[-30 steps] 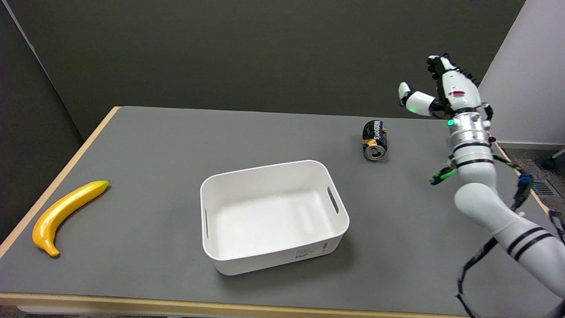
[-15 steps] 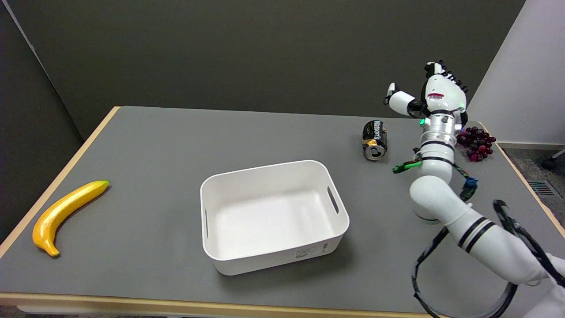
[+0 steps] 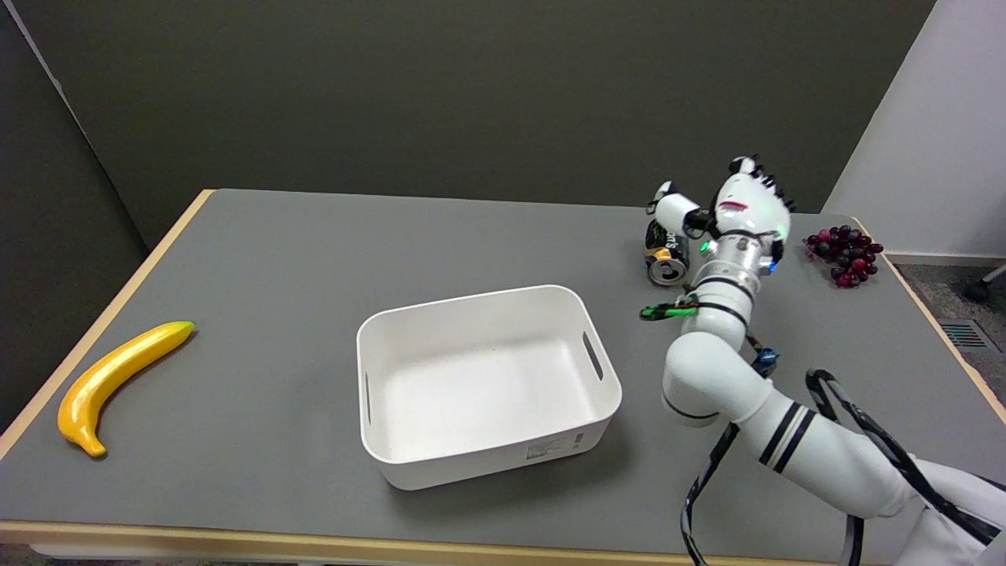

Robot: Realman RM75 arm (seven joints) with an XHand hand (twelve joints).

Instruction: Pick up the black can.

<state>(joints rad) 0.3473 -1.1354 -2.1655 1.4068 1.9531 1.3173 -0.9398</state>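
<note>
Right hand closing in on the black can at the table's two o'clock.

The right hand is now hovering just over and beside the black can — half a second ago it was sitting well off toward three o'clock from the can, and it has swung in toward nine o'clock and dropped lower. Its fingers are standing apart, the thumb reaching over the can's far end, nothing gripped; whether it is touching the can is not clear. The can is lying on its side on the grey table, silver end facing six o'clock, unmoved. The grapes, earlier partly hidden behind the arm, are showing whole at three o'clock. The white bin and the banana are lying where they were.
</note>
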